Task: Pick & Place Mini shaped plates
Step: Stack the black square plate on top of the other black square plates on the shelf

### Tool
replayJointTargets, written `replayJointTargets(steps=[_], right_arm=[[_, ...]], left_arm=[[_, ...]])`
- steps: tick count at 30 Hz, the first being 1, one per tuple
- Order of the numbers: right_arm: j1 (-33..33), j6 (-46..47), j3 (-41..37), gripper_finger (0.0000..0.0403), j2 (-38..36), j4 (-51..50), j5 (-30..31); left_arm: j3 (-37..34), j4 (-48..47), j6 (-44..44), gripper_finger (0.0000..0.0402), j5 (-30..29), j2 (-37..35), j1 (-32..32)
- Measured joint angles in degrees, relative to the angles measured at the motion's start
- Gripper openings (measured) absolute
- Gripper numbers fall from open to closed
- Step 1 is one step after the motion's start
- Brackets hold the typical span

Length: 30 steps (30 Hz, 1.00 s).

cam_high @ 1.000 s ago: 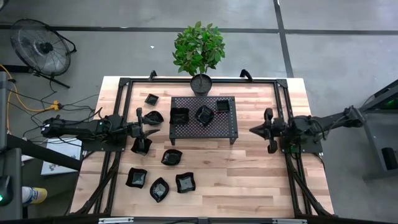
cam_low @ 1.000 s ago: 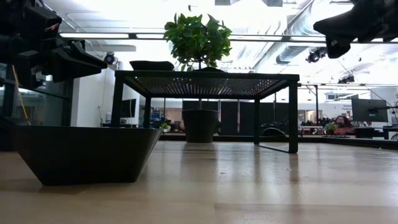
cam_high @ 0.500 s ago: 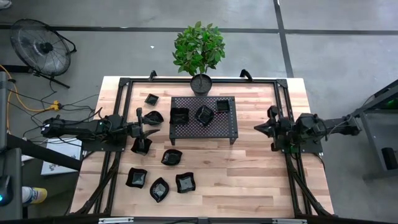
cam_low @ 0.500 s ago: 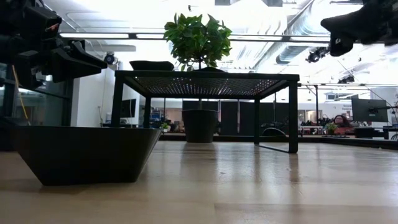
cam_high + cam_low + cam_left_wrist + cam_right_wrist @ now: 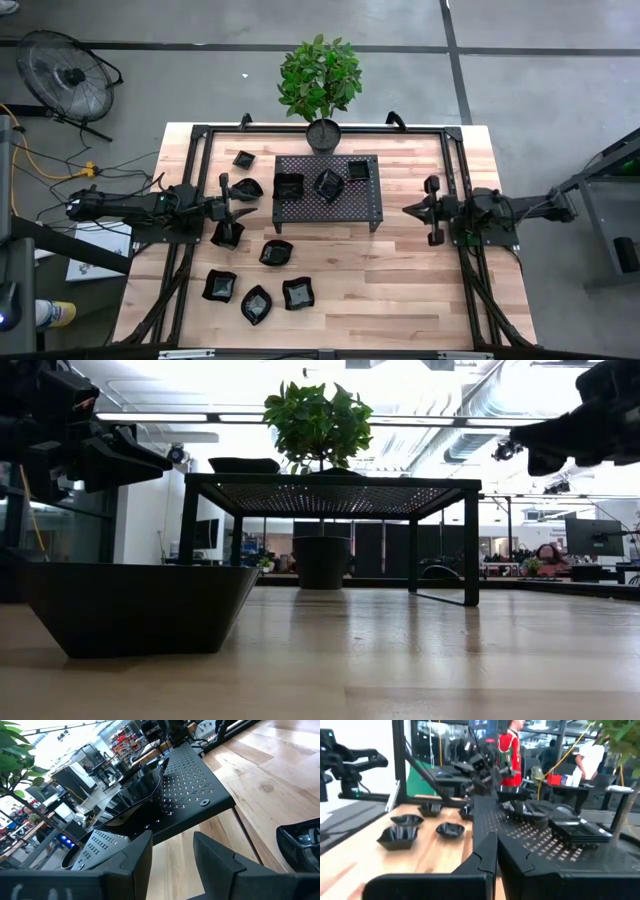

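Both my arms hover beside the rack, neither holding a plate.

My left gripper (image 5: 226, 209) hangs with jaws parted and empty at the left of the surface (image 5: 400, 290), above one mini shaped plate (image 5: 228, 234); six more lie nearby. Three plates sit on the perforated rack (image 5: 372, 205) below the potted plant (image 5: 321, 88). My right gripper (image 5: 424, 210) hovers right of the rack, jaws nearly closed, empty.

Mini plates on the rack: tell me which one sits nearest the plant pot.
The small square plate at the rack's far right corner; the other two lie farther from the pot.
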Motion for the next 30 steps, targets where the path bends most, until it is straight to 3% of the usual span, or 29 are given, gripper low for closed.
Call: replayJointTargets(steps=[30], right_arm=[[-0.99,-1.25,0.02,0.0009,0.3,-1.83,-2.23]], left_arm=[[0.0,0.0,-0.02,0.014,0.0,0.0,0.0]])
